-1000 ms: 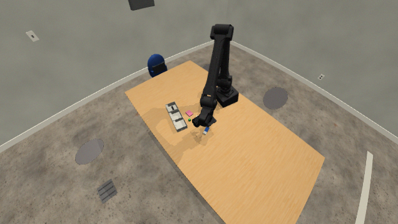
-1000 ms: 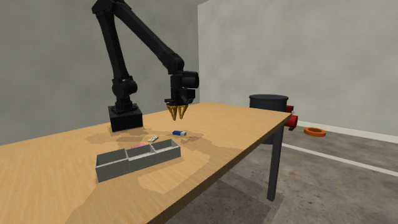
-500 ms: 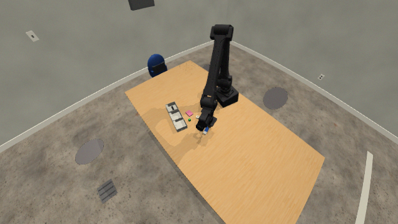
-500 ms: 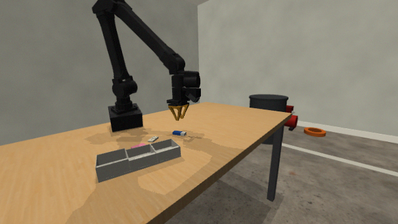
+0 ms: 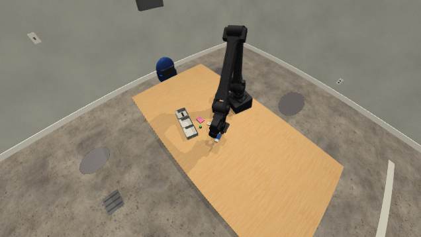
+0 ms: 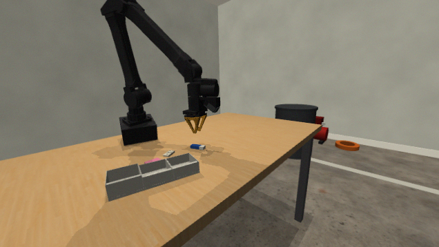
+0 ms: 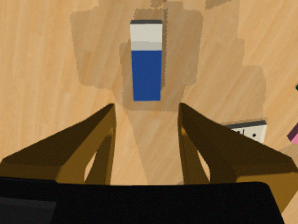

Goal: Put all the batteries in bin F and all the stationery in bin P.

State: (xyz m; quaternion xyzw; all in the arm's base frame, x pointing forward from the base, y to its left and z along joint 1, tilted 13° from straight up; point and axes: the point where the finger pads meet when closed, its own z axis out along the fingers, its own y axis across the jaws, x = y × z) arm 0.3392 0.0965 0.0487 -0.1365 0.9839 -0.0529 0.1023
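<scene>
Where gripper (image 6: 195, 130) hangs part-open: eraser (image 7: 147, 60) directly below.

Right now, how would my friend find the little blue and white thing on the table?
Start at the black robot arm on the wooden table and follow it down to its claw. Lying flat on the wood just below the open claw is a small block. It is the only piece that is mostly blue with a white end; the neighbours are pink, green or white.
</scene>
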